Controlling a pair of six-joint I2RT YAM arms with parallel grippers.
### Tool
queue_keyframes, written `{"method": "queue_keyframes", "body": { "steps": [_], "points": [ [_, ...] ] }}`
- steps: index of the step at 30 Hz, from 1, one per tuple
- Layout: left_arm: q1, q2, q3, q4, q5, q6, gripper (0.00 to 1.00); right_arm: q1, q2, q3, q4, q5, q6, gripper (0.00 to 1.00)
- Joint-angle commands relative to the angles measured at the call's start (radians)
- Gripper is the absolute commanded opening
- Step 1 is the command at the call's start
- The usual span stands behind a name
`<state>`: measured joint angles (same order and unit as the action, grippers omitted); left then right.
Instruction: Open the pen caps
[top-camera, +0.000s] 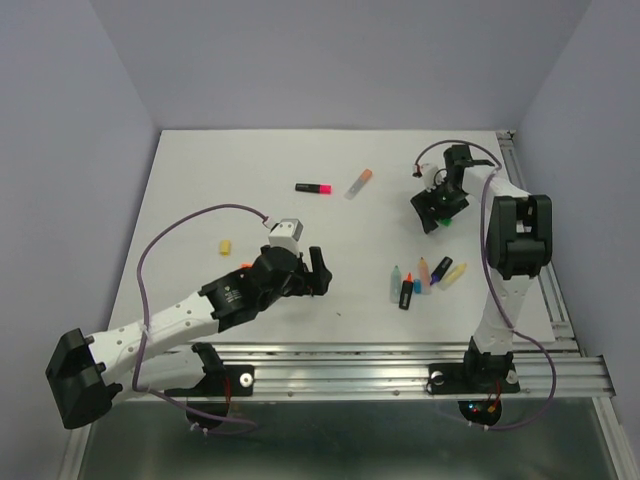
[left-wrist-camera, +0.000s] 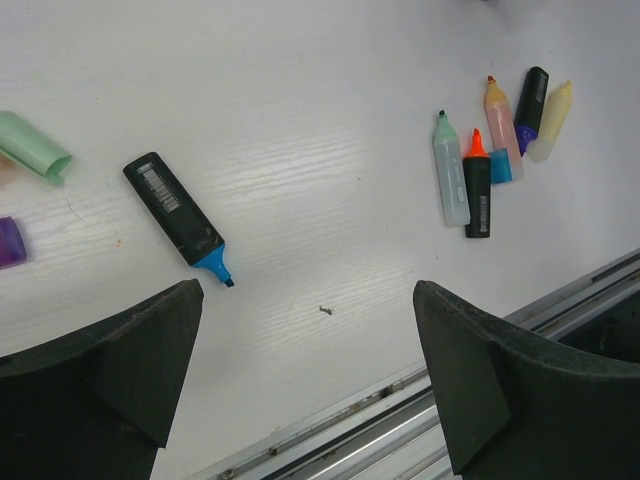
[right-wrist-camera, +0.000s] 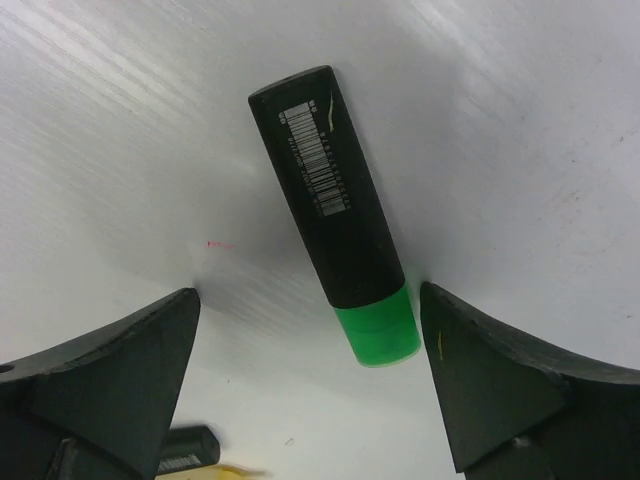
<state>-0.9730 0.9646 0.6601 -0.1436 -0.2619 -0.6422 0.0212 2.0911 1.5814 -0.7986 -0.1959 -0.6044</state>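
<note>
**Right gripper** (right-wrist-camera: 307, 292), jaws wide apart and holding nothing, hovers astride one of three pens seen still capped, at 2 o'clock on the desk (top-camera: 200, 180). Its green cap (right-wrist-camera: 385, 335) points to 5 o'clock in the wrist view. **Left gripper** (left-wrist-camera: 307, 300) is likewise open and empty.

**Step, as judged:** approach. The next move calls for descending squarely and closing on the barrel.

**Count:**
- Five loose caps: yellow cap (top-camera: 225, 245), orange cap, pale green cap (left-wrist-camera: 35, 147), purple cap (left-wrist-camera: 10, 242), blue cap (left-wrist-camera: 500, 166).
- Eight other pens, five in a cluster (top-camera: 425, 275) at 4 o'clock.

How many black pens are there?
5: pink-ended at the back, green-capped below the right gripper, blue-tipped near the left gripper, orange-tipped and purple-ended in the pile. More may be hidden.
</note>
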Motion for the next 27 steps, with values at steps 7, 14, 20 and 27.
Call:
{"method": "queue_keyframes", "body": {
  "steps": [7,14,20,27],
  "points": [
    [0.008,0.014,0.027,-0.002,-0.028,0.030,0.99,0.016,-0.125,-0.173,0.099,-0.082,0.123,0.92],
    [0.008,-0.001,0.042,-0.008,-0.031,0.015,0.99,0.052,-0.112,-0.215,0.157,0.073,0.232,0.87],
    [0.010,-0.021,0.045,-0.027,-0.040,0.009,0.99,0.057,-0.088,-0.225,0.202,0.179,0.371,0.62],
    [0.010,-0.047,0.041,-0.033,-0.043,-0.002,0.99,0.056,-0.132,-0.316,0.246,0.150,0.485,0.40]
  ]
}}
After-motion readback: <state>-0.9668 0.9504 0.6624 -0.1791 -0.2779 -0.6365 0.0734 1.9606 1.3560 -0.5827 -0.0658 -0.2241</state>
